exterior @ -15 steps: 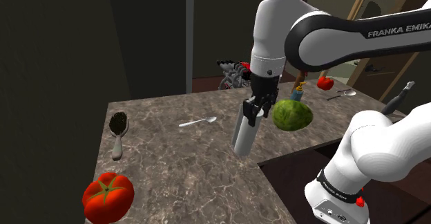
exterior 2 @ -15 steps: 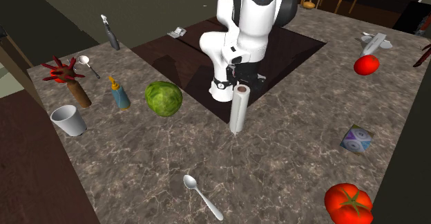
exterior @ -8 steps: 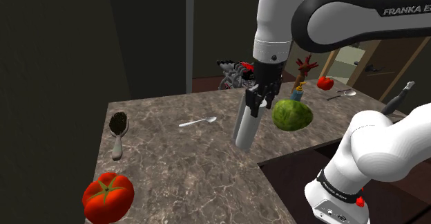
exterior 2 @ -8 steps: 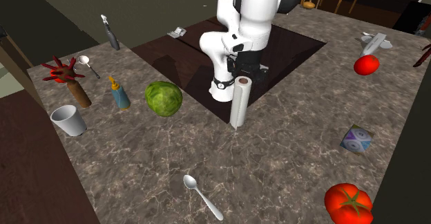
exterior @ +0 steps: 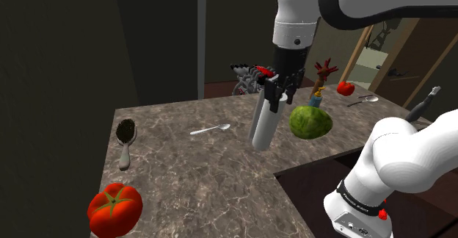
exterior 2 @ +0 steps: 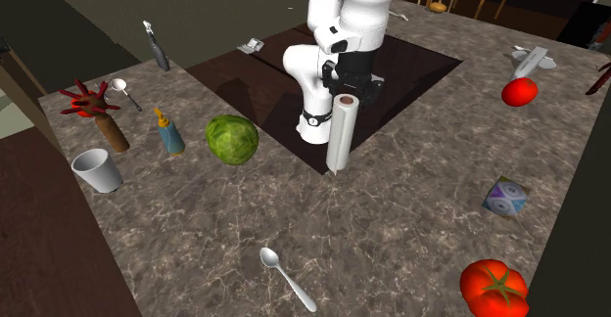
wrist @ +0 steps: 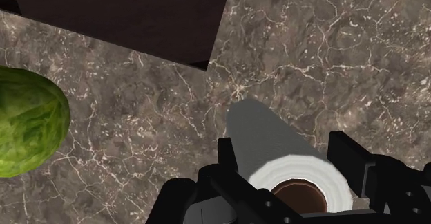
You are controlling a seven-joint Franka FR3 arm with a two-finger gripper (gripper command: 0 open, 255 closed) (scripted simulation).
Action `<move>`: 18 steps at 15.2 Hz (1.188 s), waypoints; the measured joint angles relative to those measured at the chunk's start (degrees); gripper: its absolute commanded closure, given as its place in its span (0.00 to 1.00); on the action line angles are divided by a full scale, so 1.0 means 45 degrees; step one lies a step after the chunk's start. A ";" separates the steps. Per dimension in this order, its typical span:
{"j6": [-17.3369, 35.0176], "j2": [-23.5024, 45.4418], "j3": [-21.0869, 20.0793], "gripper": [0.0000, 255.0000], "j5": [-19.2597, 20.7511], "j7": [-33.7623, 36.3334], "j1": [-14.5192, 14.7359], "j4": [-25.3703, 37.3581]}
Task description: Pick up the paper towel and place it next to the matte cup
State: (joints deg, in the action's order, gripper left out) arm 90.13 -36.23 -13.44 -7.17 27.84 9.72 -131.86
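From my station I saw the jaws closed around the upper end of the paper towel (exterior 2: 340, 134), one black finger pressed to each side of the roll. In the wrist view the brown core sat between the two fingers. The roll hung from the jaws at a slight tilt, its lower end leaning toward the shoulder view's left. That end looked just clear of the marbled desk (exterior 2: 411, 227), though I could not be certain of the gap. It was over the desk right beside the edge of the dark recess (exterior 2: 411, 66) where the arm's stand stood.

The white cup (exterior 2: 96, 170) stood upright near the desk's edge at the second exterior view's left, well apart from the roll. Between the two lay a green cabbage (exterior 2: 232, 139), the nearer to the roll, and a small blue bottle (exterior 2: 169, 132) with an orange top closer to the cup.

A metal spoon (exterior 2: 287, 278) lay on the desk on the side of the roll away from the arm's base. A large red tomato (exterior 2: 494, 288) sat at the second exterior view's lower right, with a patterned cube (exterior 2: 505, 198) above it. In the shoulder view a hairbrush (exterior: 126, 141) lay near the desk's left edge.
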 measured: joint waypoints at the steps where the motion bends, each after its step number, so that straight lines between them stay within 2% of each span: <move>1: -0.0141 0.0041 0.0007 1.00 0.0012 0.0012 -0.0008 0.0182; 18: -0.2912 0.0822 0.0188 1.00 0.0243 0.0132 -0.0150 0.3726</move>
State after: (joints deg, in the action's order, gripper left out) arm 77.02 -32.53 -12.59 -6.08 28.43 9.05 -115.09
